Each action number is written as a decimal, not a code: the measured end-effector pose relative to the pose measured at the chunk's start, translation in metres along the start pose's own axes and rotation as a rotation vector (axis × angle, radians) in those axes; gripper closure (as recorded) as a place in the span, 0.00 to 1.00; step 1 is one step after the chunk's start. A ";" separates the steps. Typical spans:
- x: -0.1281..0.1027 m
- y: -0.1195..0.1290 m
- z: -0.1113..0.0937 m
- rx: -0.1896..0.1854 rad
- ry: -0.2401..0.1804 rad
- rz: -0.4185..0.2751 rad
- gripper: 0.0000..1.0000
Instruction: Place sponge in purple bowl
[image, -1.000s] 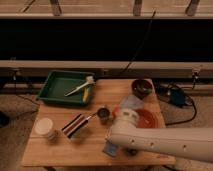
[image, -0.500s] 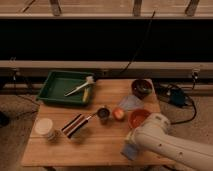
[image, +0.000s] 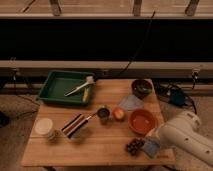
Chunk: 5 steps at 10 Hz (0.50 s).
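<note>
The sponge (image: 150, 147), a small blue-grey block, is at the tip of my white arm near the table's front right edge. My gripper (image: 152, 146) is at the sponge and appears shut on it; the fingers are mostly hidden by the arm. The purple bowl (image: 141, 88), dark and deep, stands at the back right of the table, well beyond the gripper, with the orange bowl between them.
An orange bowl (image: 142, 121) sits just behind the gripper. A dark lumpy object (image: 134, 146) lies left of the sponge. A flat pale sheet (image: 131, 103), an orange fruit (image: 118, 114), a dark cup (image: 103, 113), a white jar (image: 44, 127) and a green tray (image: 56, 89) are also on the table.
My arm has swung from the table's front middle to the front right, and the sponge moved right with it. The orange bowl and the dark lumpy object are now uncovered.
</note>
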 end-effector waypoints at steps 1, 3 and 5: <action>0.017 0.004 -0.007 -0.016 0.012 0.015 0.93; 0.046 -0.001 -0.019 -0.042 0.035 0.031 0.93; 0.063 -0.016 -0.021 -0.047 0.044 0.032 0.93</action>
